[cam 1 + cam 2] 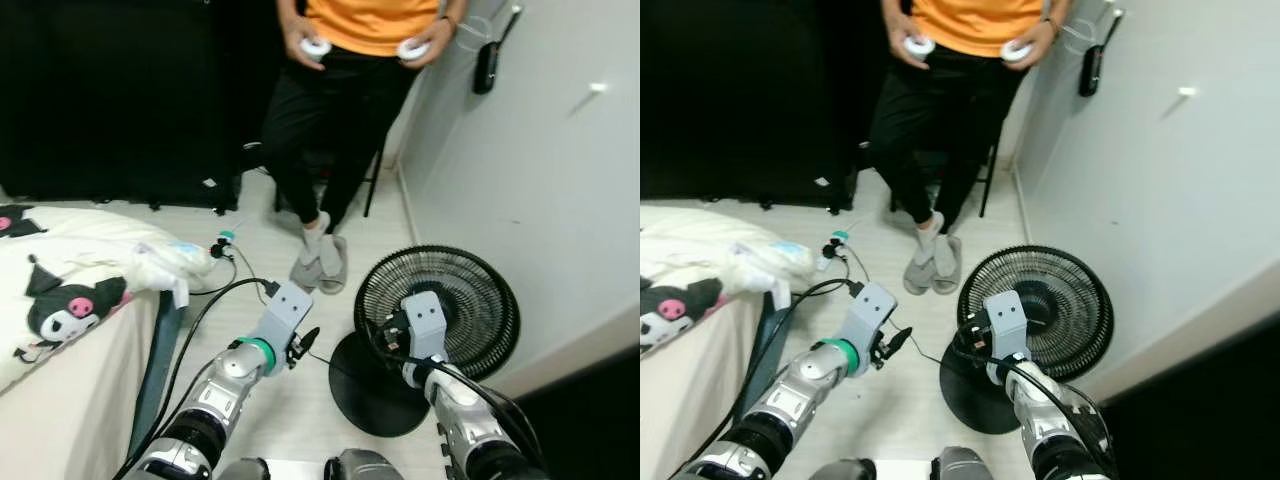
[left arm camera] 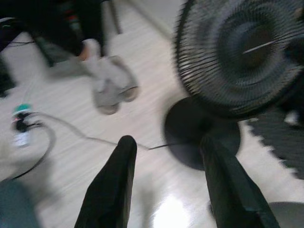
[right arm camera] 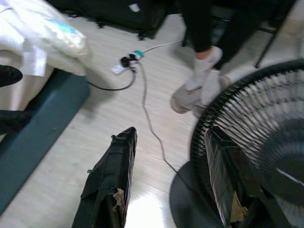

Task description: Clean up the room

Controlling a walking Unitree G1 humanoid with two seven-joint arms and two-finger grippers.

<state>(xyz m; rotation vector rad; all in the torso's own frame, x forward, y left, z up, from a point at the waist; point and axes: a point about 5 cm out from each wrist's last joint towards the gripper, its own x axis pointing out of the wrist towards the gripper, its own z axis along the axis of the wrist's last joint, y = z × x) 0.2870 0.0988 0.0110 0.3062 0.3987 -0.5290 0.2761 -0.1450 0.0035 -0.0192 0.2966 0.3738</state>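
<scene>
A narrow bedroom with a pale wood-look floor [image 1: 270, 250] and a white wall [image 1: 560, 180] filling the right of the head views, a dark curtain across the upper left. At the lower left I see a bed [image 1: 60, 380] with a cream cover printed with a black-and-pink cartoon figure [image 1: 70, 305]. A black floor fan [image 1: 440, 310] stands on its round base in the lower centre-right, close to the wall, its cord trailing left across the floor towards a power strip [image 1: 222, 243] near the bed's corner. At the top centre a person in an orange top stands in grey slippers [image 1: 322, 262], holding a white controller in each hand. My left gripper [image 2: 166, 185] hovers over the floor beside the fan's base, fingers spread, holding nothing. My right gripper [image 3: 171, 180] sits against the fan's grille, fingers also spread apart.
</scene>
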